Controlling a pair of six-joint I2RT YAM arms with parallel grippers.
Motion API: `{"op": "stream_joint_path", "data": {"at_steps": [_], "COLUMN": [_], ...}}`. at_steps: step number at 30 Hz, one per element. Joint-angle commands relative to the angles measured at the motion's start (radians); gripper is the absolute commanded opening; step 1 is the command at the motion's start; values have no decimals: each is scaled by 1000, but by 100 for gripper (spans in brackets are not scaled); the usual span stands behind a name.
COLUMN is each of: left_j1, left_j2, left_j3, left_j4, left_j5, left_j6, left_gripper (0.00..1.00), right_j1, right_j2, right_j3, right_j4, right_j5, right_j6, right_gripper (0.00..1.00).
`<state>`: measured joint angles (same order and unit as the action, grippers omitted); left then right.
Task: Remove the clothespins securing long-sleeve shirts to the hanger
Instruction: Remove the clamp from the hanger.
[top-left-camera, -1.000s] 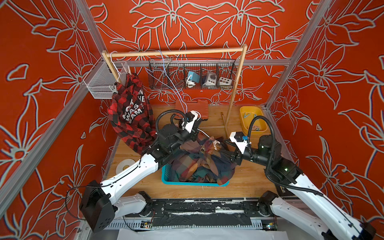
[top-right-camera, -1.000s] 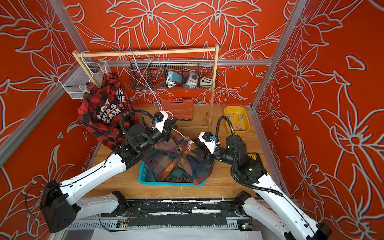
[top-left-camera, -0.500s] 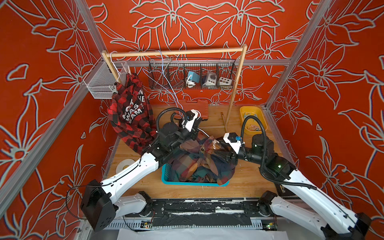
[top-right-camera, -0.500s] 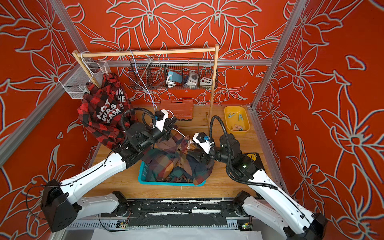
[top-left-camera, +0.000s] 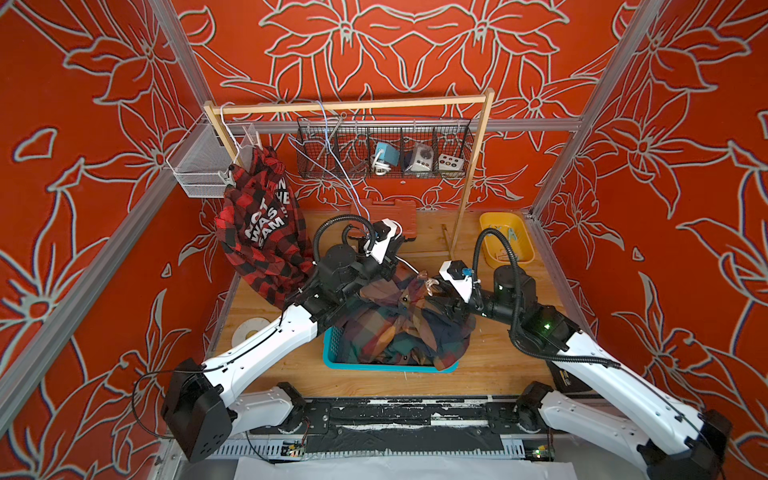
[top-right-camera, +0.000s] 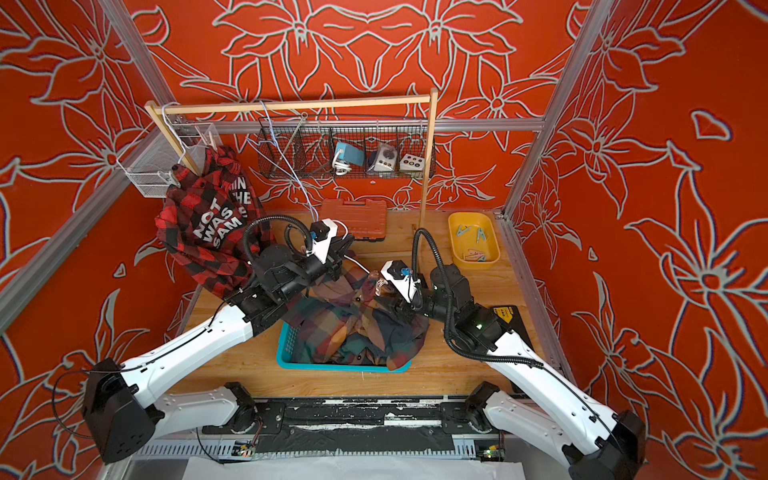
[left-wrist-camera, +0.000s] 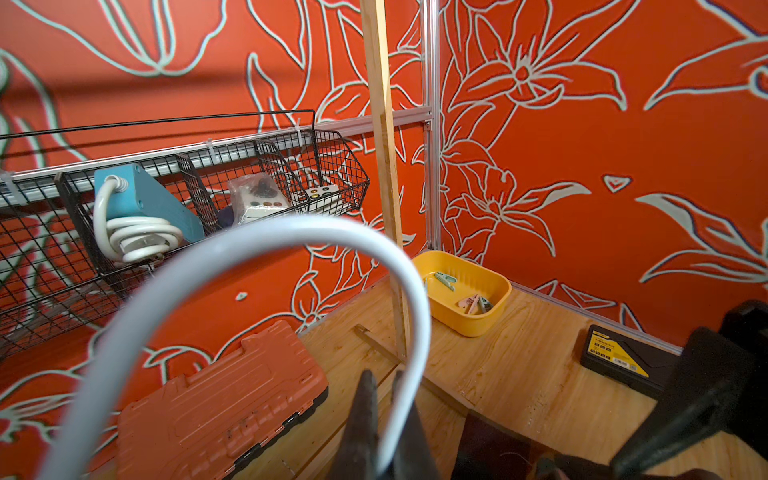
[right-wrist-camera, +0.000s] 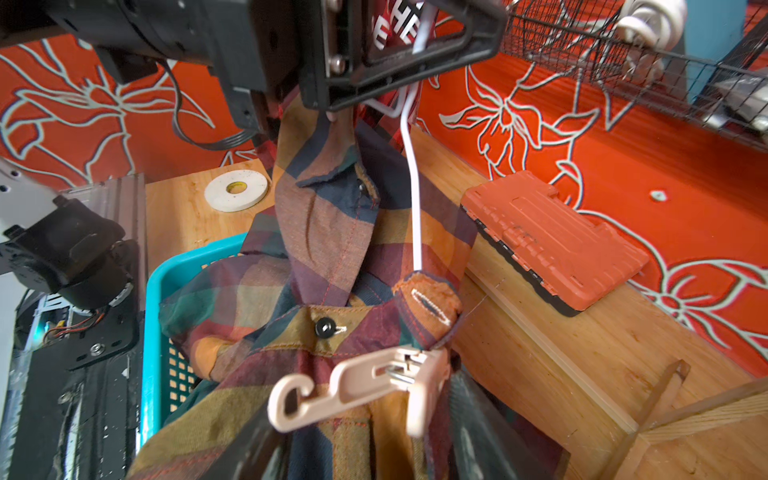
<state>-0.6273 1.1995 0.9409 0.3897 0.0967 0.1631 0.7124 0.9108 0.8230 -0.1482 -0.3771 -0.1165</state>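
Clothespin of cream plastic (right-wrist-camera: 361, 384) sits within my right hand (top-left-camera: 439, 293), jaws apart; left hand (left-wrist-camera: 384, 415) clamps white wire hanger (left-wrist-camera: 266, 232).

You're looking at a matched pair: your left arm (top-left-camera: 266, 345) and right arm (top-left-camera: 623, 382) wear glossy white shells dotted with small screws, broken up by round black joints. There's a ribbed black hose (top-left-camera: 484, 249) over each wrist, a thin black cable (top-left-camera: 134, 399) off the left shoulder block (top-left-camera: 195, 415), a green light (top-left-camera: 547, 326) on the right elbow, and a blue plug (top-left-camera: 466, 272) on its white wrist cap
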Motion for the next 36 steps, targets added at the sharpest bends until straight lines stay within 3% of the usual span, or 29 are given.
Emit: {"op": "stream_joint_path", "data": {"at_steps": [1,13,28,36], "left_j1": [7,6,8,8], "left_j2": [0,0,-7,-8], "left_j3": [27,21,-1,-10], "left_j4": [18,16,17,21], "left_j5": [18,22,23,25], "left_j6": [4,6,4,1], "left_gripper": [0,0,0,0], "right_j1": [8,12,18,18], "right_j2": [-1,31,34,28], "right_j3": [28,47,42,42], "right_j4": [39,53,61,59], "right_j5": [39,41,58,85], "right_j6": [-4,3,-14,-21], "right_gripper": [59,55,9,0]}}
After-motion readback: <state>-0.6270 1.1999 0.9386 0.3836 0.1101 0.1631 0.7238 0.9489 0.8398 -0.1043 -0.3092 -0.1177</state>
